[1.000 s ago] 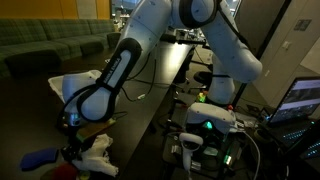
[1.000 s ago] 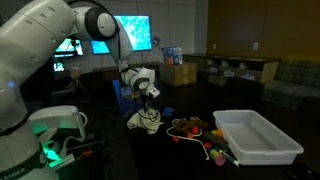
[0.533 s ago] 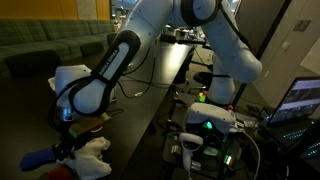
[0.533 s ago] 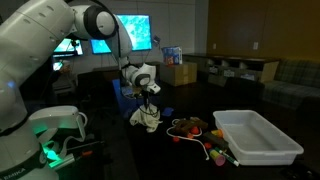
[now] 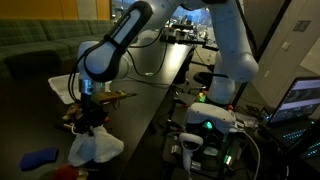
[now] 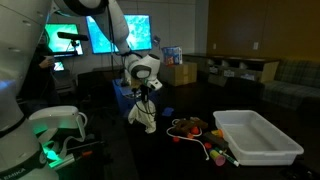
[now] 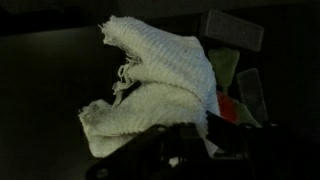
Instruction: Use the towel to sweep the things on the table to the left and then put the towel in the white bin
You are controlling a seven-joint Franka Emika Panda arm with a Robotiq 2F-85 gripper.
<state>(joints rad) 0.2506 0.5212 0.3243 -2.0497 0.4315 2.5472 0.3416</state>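
Observation:
In both exterior views my gripper (image 5: 91, 117) (image 6: 144, 93) is shut on the white towel (image 5: 95, 148) (image 6: 143, 114), which hangs from it in folds over the dark table (image 6: 190, 108). The wrist view shows the towel (image 7: 160, 85) bunched just ahead of the gripper (image 7: 186, 136), with a bit of red (image 7: 228, 108) behind it. The things (image 6: 195, 129), small red, orange and yellow items, lie on the table between the towel and the white bin (image 6: 257, 137). In an exterior view, the bin (image 5: 62, 86) sits behind the arm.
A blue item (image 5: 40, 158) lies near the towel on the table. Bright monitors (image 6: 128, 32) and cardboard boxes (image 6: 180, 72) stand behind the table. A VR headset with a green light (image 5: 206, 125) and a laptop (image 5: 302, 100) sit beside the robot base.
My gripper has risen with the towel, which was already hanging from the jaws and now hangs higher. The arm has swung upward.

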